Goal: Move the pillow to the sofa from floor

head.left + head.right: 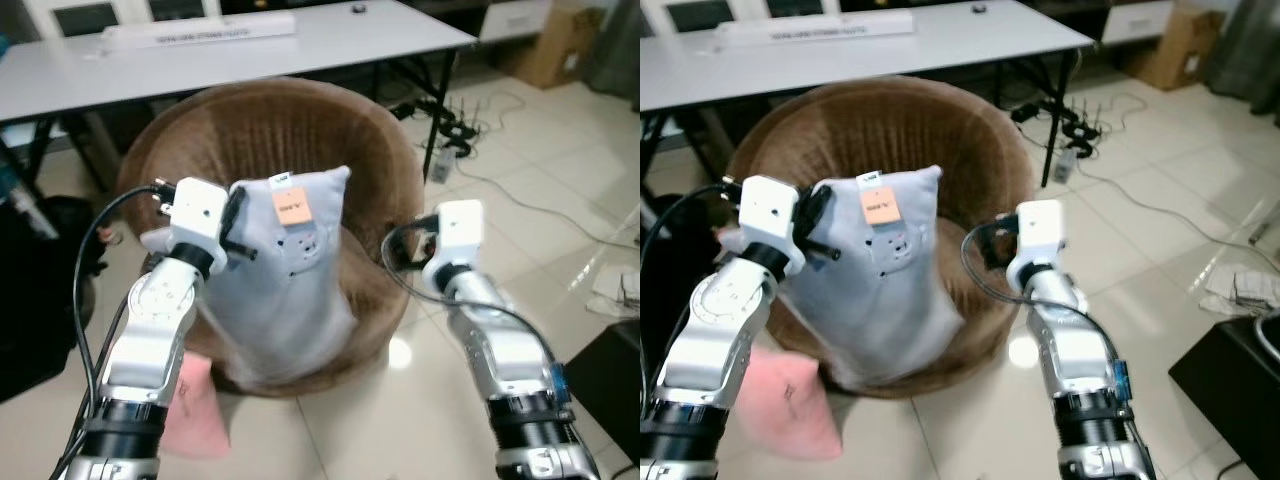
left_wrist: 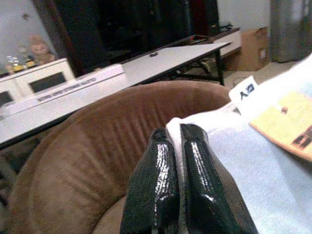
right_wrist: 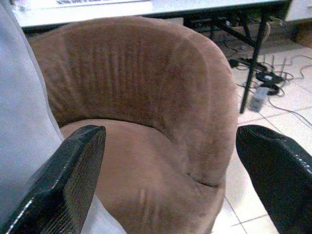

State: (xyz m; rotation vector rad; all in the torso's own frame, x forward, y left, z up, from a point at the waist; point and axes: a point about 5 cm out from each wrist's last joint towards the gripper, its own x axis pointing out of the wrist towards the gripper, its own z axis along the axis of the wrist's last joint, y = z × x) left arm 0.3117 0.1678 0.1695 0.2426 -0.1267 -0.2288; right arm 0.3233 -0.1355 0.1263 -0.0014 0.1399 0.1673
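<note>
Pillow (image 1: pixel 280 270): grey, upright over sofa (image 1: pixel 370 150) seat, lower edge past front rim. Left gripper (image 2: pixel 178 180): fingers pinched on pillow's top corner. Right gripper (image 3: pixel 170 165): spread wide, empty, beside sofa's right arm. Next, prob.: push pillow back to sofa's backrest, lower fully, then let go.

Head cams down, wrist cams close; shared armchair (image 1: pixel 300 130).

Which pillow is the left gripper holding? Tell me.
The grey pillow, pinched by the left gripper over the brown sofa; the pink pillow lies on the floor.
</note>
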